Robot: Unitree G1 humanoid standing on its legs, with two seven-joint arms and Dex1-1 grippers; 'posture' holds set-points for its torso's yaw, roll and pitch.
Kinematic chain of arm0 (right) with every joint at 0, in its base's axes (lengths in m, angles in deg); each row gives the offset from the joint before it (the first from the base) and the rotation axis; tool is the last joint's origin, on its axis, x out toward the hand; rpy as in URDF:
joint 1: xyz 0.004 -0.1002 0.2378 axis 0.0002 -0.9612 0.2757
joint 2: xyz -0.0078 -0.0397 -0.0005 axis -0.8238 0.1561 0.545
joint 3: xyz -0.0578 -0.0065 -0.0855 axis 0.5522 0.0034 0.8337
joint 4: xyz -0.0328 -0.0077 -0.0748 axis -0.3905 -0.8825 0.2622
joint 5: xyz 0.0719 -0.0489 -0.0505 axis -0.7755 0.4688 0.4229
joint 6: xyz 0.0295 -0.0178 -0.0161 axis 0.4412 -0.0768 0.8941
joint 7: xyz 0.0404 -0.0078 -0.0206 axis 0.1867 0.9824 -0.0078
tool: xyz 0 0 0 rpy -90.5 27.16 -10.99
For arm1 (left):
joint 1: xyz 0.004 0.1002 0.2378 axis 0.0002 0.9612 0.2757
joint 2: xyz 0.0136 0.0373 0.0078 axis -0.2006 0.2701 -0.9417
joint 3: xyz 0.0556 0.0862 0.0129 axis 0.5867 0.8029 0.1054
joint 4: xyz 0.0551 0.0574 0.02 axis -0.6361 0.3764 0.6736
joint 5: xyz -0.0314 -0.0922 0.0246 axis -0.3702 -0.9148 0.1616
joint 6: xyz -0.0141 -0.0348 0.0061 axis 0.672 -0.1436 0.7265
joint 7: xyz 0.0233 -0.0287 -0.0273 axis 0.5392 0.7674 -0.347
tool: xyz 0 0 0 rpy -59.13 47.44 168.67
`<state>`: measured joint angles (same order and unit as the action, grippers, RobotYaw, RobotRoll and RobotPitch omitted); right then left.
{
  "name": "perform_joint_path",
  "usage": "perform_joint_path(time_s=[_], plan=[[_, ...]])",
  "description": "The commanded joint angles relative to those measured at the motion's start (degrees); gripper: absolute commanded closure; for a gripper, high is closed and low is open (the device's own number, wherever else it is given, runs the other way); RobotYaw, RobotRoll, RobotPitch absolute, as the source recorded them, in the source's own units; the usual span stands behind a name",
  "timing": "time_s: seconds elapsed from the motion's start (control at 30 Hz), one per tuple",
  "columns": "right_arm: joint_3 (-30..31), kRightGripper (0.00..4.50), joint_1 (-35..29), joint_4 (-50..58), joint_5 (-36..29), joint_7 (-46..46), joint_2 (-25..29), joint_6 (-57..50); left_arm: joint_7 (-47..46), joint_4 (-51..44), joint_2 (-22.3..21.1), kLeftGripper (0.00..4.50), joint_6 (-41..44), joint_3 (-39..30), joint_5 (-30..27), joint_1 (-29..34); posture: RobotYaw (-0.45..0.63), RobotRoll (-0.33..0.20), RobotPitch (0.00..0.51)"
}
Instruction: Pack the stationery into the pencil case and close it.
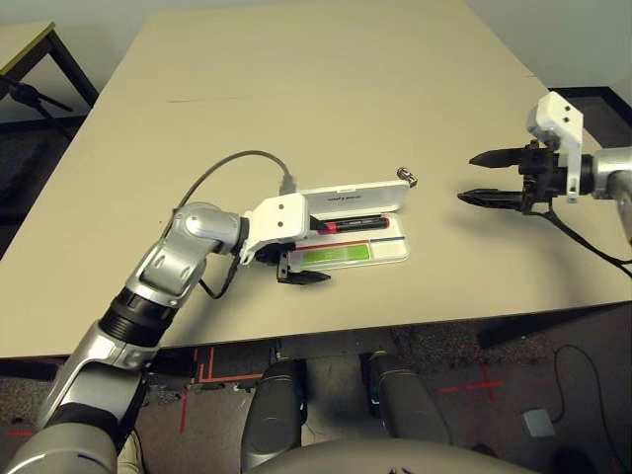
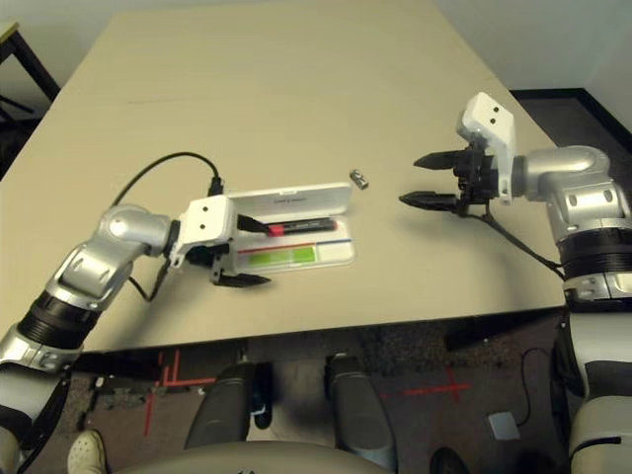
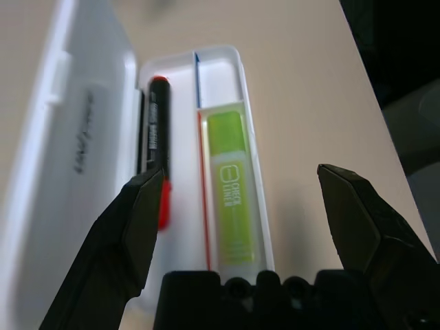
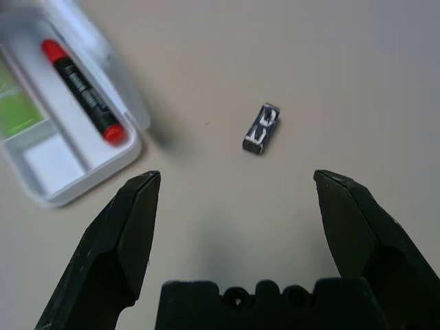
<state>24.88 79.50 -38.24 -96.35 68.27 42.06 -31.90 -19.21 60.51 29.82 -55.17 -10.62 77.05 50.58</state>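
**Two items packed, metal piece left on the counter**

The counter (image 1: 296,89), broad and beige, carried everything. Taking the pencil case as the clock's centre in the head view, the robot sat at six o'clock.

The pencil case (image 1: 360,242) lay open near the counter's six o'clock edge, its white lid (image 1: 355,199) standing up along the twelve o'clock side on its hinge. Presumably left open because packing was not finished.

Left arm (image 1: 178,267) reached in from about eight o'clock. Left end effector (image 1: 304,262) sat at the case's nine o'clock end, fingers spread wide, clamped on nothing. One finger hovered over the red marker's end, the other outside the case's near wall; whether either touched, I could not tell. Looked like a hand that had no more to hold there.

Right end effector (image 2: 434,180) hung above the counter at three o'clock, well apart from the case, fingers wide apart and empty. It pointed toward the metal piece, likely lined up for a pick.

Light-green bar (image 3: 232,185) lay flat in the case's near compartment, beside the red and blue stripe.

Red marker (image 1: 351,225) lay in the far compartment, along the lid's foot.

Metal piece (image 4: 261,128) lay loose on the counter at about one o'clock, just beyond the case's corner, not touching it.
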Motion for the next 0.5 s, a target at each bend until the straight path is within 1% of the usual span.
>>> perform_joint_path(time_s=[0.03, 0.17, 0.3, 0.43, 0.5], plan=[[-0.2, 0.0, -0.1, -2.2, 3.1, -7.7, -3.6, -4.8, 0.5, -1.6, -3.0, 0.01, 1.2, -4.0, -2.8, 2.4, 0.01, 0.0, 0.126], [-0.4, 0.0, 0.6, -4.6, 4.7, -13.5, -8.7, -7.2, 1.0, -0.7, -5.9, 0.01, 1.5, -6.1, -3.7, 3.6, 0.03, 0.0, 0.123], [0.5, 0.0, 3.1, -7.7, 7.5, -18.7, -12.4, -11.3, 1.3, -0.5, -7.3, 0.01, 1.1, -7.3, -4.5, 4.5, 0.03, 0.0, 0.127], [-0.4, 0.0, 5.5, -11.0, 8.3, -21.0, -15.7, -9.3, 1.3, -0.8, -7.9, 0.01, 1.6, -7.6, -4.9, 4.7, 0.03, 0.0, 0.134], [-0.7, 0.0, 6.4, -12.6, 8.7, -22.3, -16.5, -9.0, 1.2, -1.1, -8.0, 0.01, 1.9, -7.6, -5.2, 4.9, 0.03, 0.0, 0.137]])
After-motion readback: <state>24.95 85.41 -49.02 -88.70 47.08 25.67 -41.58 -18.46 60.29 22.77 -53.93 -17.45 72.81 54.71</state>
